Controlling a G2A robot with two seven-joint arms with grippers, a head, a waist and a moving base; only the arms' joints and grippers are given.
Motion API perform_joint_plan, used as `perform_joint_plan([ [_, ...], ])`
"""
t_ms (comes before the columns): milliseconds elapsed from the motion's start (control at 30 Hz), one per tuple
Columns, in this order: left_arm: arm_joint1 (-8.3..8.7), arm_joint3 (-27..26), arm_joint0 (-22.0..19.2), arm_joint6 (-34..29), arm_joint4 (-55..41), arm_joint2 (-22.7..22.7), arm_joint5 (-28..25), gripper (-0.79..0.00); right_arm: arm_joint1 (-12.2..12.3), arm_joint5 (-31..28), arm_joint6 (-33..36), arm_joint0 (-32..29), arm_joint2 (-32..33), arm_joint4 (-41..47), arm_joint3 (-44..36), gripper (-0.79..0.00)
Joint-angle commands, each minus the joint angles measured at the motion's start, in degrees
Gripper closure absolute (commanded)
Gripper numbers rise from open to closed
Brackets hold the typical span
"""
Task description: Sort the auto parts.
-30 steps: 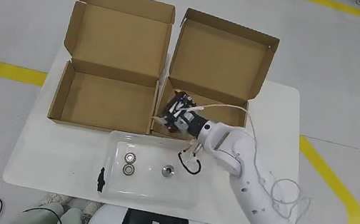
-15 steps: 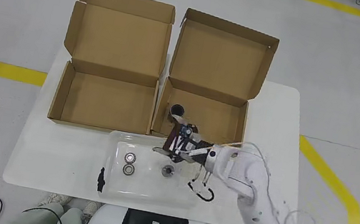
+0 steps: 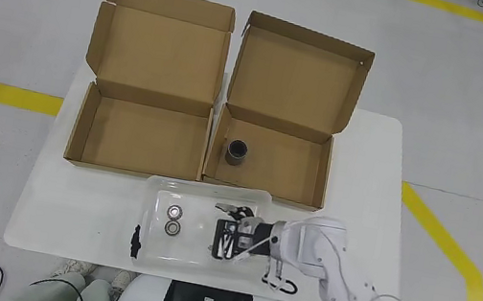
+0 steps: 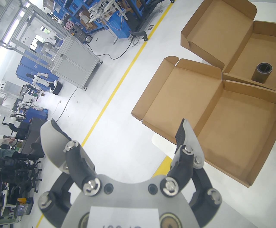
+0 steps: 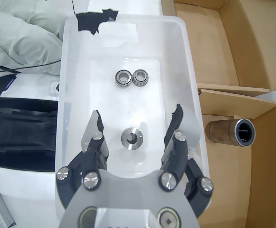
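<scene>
White tabletop (image 3: pixel 369 144) beneath you, and your right gripper (image 5: pixel 138 112) hangs above the clear plastic bin (image 5: pixel 189 64), fingers spread wide, nothing in them. By my read, you're on the pick of the next part. It's the small silver cone-shaped metal bushing (image 5: pixel 132 138), sitting on the bin floor with its bore facing up. It's framed between your two fingers, roughly centred, and touching neither pad.

Next move, I'd say: come straight down, keep it centred, and close on its flanks. Watch that taper. Smooth sloped metal could slip out of the pads, so a low grip looks safer.

Farther along the bin, the pair of steel ring-shaped roller bearings (image 5: pixel 123 79) lie side by side, apparently touching, well apart from your fingers. The dark metal cylinder (image 3: pixel 238 153) already sits in the right brown cardboard box (image 3: pixel 286 173), with the left brown cardboard box (image 3: pixel 141 138) just beside it.

Your left gripper (image 4: pixel 117 125) is well away from the bin, out by the left box, fingers apart and holding nothing.
</scene>
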Motion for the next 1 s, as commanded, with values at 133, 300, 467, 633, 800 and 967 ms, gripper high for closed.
perform_joint_plan([
  [133,0.00,0.00,0.00,0.00,0.00,0.00,0.00,-0.785,0.25,1.15,5.60,0.54,-1.25,0.16,0.06,-0.634],
  [300,0.00,0.00,0.00,0.00,0.00,0.00,0.00,-0.785,-0.09,3.11,12.14,1.83,-3.83,1.10,0.54,-0.625],
  [467,0.00,0.00,0.00,0.00,0.00,0.00,0.00,-0.785,-0.57,5.37,16.66,3.46,-6.07,3.28,1.52,-0.616],
  [633,0.00,0.00,0.00,0.00,0.00,0.00,0.00,-0.785,-0.88,7.09,19.16,4.90,-7.49,5.28,3.50,-0.603],
  [800,0.00,0.00,0.00,0.00,0.00,0.00,0.00,-0.785,-1.11,8.11,21.70,6.10,-9.04,6.54,4.93,-0.582],
  [967,0.00,0.00,0.00,0.00,0.00,0.00,0.00,-0.785,-1.54,9.18,24.16,7.75,-10.94,8.06,7.00,-0.539],
])
